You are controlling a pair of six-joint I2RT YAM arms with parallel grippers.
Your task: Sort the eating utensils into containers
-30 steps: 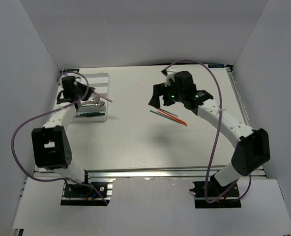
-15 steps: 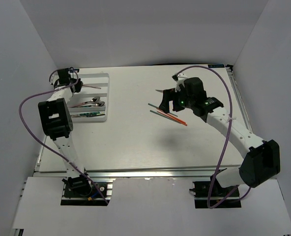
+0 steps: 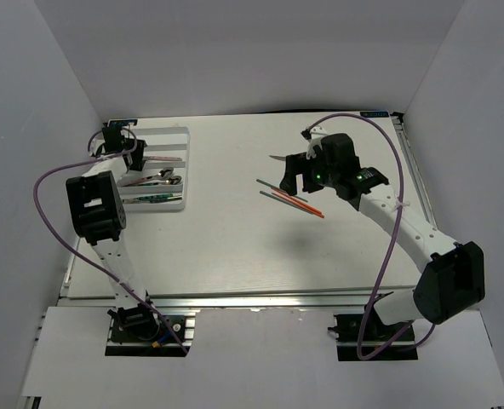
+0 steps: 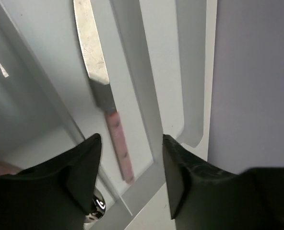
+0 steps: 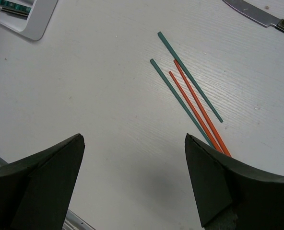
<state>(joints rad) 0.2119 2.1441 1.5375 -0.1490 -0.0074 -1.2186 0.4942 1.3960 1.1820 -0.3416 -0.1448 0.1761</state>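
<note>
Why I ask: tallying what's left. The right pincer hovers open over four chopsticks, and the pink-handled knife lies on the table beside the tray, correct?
No: the left wrist view shows the pink-handled knife lying inside a tray slot, not on the table. The right pincer does hover open over four chopsticks.

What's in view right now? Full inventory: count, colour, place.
cutlery tray: 1, white, far left of table.
pink-handled knife: 1, silver blade, lying in a tray slot below the left gripper.
other utensils in tray: count unclear, silver and green, nearer slots.
green chopsticks: 2, on table right of centre.
red chopsticks: 2, alongside the green ones.
dark-handled knife: 1, silver blade, on table beyond the chopsticks.
table: 1, white.
left gripper: black, open over the tray.
right gripper: black, open above the table near the chopsticks.
</note>
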